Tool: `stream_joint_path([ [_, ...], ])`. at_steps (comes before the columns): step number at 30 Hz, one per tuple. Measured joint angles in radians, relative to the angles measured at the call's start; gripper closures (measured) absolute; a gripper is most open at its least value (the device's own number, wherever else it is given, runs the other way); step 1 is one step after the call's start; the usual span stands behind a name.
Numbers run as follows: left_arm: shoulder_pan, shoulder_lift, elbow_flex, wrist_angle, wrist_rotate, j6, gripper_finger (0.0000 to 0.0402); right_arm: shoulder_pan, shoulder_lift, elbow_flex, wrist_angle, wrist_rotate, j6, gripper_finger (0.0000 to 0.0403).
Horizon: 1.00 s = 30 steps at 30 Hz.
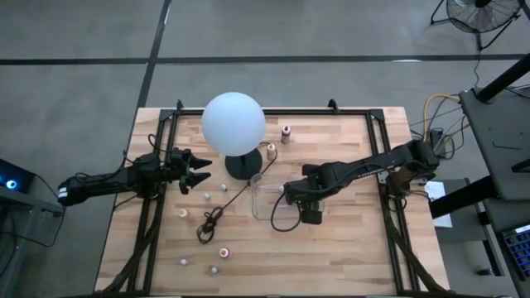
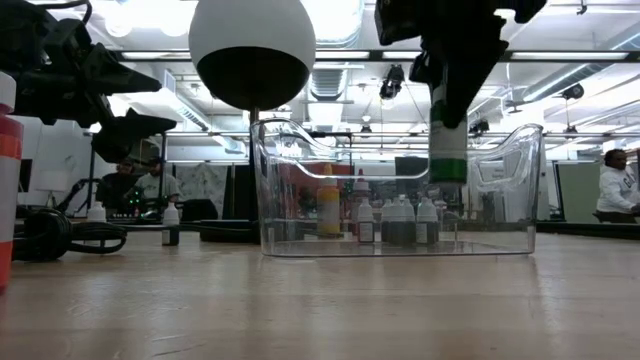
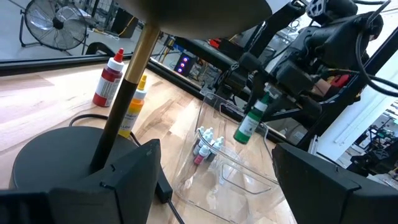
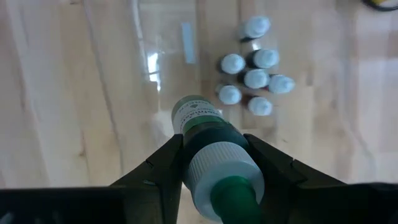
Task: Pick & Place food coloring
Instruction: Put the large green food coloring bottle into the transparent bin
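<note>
The right tool (image 4: pixel 214 165) clamps a green dropper bottle (image 4: pixel 211 146) upright, cap up, above the clear plastic tray (image 2: pixel 500 170) holding white-capped bottles (image 4: pixel 252 78). The left tool (image 1: pixel 197 171), fingers apart, hovers beside the white globe lamp (image 1: pixel 233 122).

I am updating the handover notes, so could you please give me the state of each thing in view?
Right gripper: shut on the green bottle, above the tray.
Green bottle: held upright, not yet set down.
Clear tray: upright, holds a cluster of small bottles.
Left gripper: open, empty, beside the lamp.
Loose bottles: standing on the table.
</note>
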Motion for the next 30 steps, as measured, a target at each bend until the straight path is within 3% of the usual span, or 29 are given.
stream_joint_path([
  [30,0.000,0.000,0.000,0.000,0.000,0.000,0.0122,0.001,0.125,-0.013,0.041,0.001,-0.020,0.0258],
])
